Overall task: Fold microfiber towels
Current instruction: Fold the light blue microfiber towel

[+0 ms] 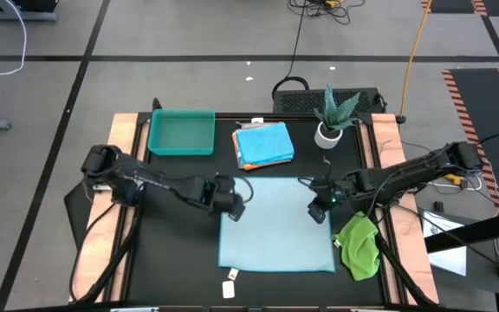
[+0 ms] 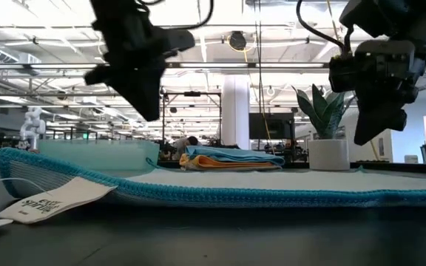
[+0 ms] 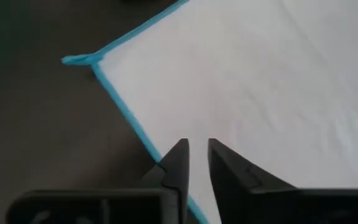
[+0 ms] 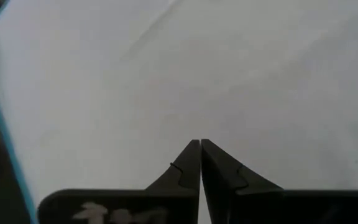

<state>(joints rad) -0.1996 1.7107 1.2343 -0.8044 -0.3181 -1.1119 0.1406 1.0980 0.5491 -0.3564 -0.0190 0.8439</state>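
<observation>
While the pale blue towel lies spread flat across the middle of the table, running toward the near edge, we have both arms poised over its far half, and that spread is the point: a cloth laid open and smooth gives us clean edges to fold from. Our left gripper hangs just above the towel's left border near its far left corner; in the left wrist view the jaws stand a narrow slit apart over the bright blue hem, clamped on nothing. Our right gripper hovers over the far right part of the cloth, and its wrist view shows the jaws pressed together, tips empty, with only pale fabric below. From table height we see both grippers clear of the cloth, so nothing is pinched. We judge this as the pause between laying out and folding, each arm stationed on its own side so the two can lift matching corners together. Behind the towel, toward the far edge, the folded stack sits with the bright blue cloth on top and an orange one showing beneath, parked out of the working area beside the teal tray and the potted plant. The green towel lies crumpled by the right edge, seemingly waiting its turn.
</observation>
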